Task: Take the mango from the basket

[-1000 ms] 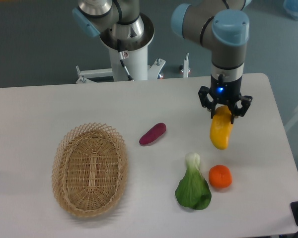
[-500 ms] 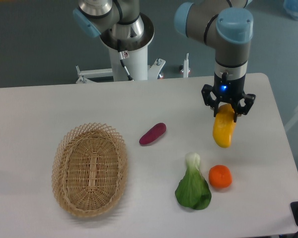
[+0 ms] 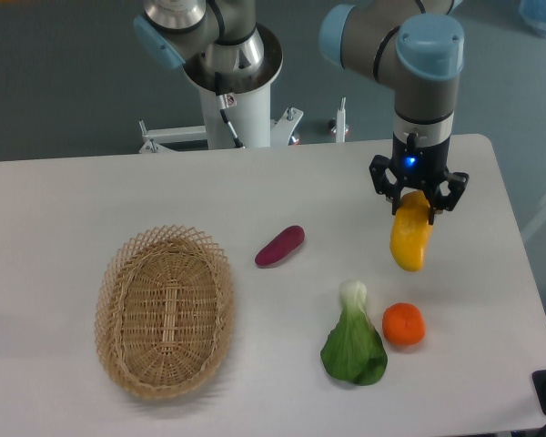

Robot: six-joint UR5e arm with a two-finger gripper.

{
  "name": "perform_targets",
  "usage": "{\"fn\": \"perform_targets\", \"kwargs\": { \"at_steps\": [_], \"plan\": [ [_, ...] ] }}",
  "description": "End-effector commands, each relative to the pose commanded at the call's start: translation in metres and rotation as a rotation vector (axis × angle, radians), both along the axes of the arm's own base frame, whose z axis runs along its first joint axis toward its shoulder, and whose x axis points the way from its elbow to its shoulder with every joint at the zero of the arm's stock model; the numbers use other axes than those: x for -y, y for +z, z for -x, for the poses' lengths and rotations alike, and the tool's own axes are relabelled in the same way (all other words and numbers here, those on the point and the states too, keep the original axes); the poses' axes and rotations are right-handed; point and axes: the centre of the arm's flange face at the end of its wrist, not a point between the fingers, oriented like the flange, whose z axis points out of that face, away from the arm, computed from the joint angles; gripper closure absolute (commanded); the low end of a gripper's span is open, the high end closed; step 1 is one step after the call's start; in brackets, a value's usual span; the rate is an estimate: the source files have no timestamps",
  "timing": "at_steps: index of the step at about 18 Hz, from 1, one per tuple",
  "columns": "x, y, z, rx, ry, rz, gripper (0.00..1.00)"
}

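Observation:
The mango (image 3: 409, 240) is a smooth yellow-orange fruit hanging upright from my gripper (image 3: 417, 204), which is shut on its upper end. It is held above the right part of the white table, far from the basket. The wicker basket (image 3: 165, 310) lies at the front left of the table and has nothing in it.
A purple-red sweet potato (image 3: 280, 245) lies mid-table. A green bok choy (image 3: 354, 339) and a round orange (image 3: 404, 325) lie at the front right, just below the held mango. The table's right edge (image 3: 514, 237) is close to the gripper.
The gripper with the mango moved slightly right and up from one second ago. It has held still over the last half second.

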Motion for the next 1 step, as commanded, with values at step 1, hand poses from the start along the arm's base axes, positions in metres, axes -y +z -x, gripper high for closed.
{"fn": "perform_targets", "kwargs": {
  "at_steps": [1],
  "plan": [
    [0.0002,0.0003,-0.0005,-0.002,-0.001,0.000,0.52]
  ]
}}
